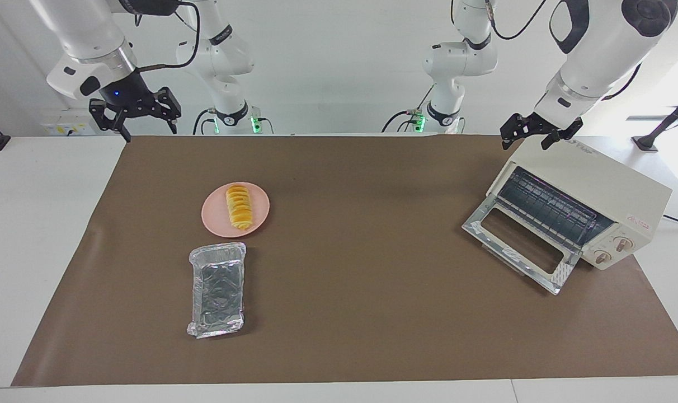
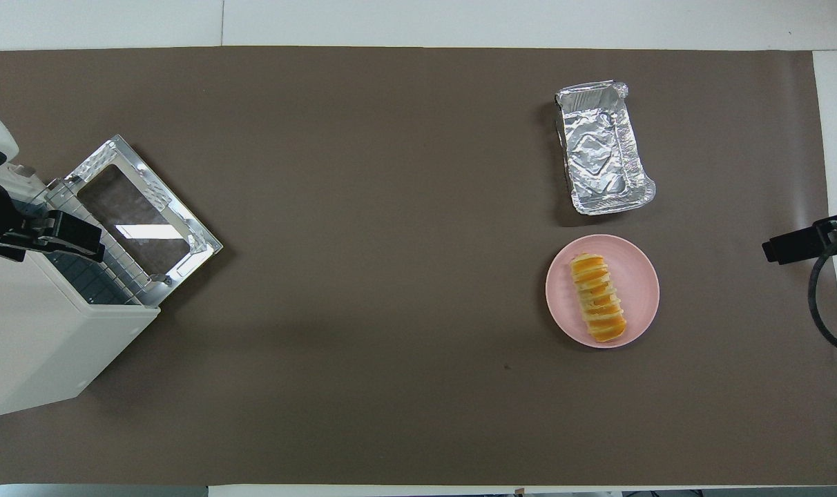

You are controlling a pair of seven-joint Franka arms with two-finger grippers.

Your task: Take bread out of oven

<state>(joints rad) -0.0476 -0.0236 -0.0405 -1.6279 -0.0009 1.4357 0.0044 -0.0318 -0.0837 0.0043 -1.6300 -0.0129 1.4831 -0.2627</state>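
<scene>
The right gripper (image 1: 144, 124) hangs in the air over the table's edge at the robots' end, off the corner of the brown mat (image 1: 350, 313), with its 2 fingers apart and nothing between them. The left gripper (image 1: 532, 136) hovers just over the top corner of the oven (image 1: 596, 193), jaws likewise apart and empty, not touching the casing as far as the facing view shows.

The oven sits at the left arm's end of the table, turned at an angle, its glass door (image 1: 521, 252) dropped flat onto the mat and the wire rack (image 1: 551, 210) bare inside. A small red logo (image 1: 640, 224) is printed above the 2 knobs (image 1: 612, 251); its letters are too small to read, as is the grey lettering on the oven's top.

The bread (image 1: 239, 207) lies on the pink plate (image 1: 211, 215) toward the right arm's end, well apart from the oven. Just beside the plate, farther from the robots, lies a crinkled foil tray (image 1: 217, 290), empty. Between plate and oven door the mat is a wide open stretch.
</scene>
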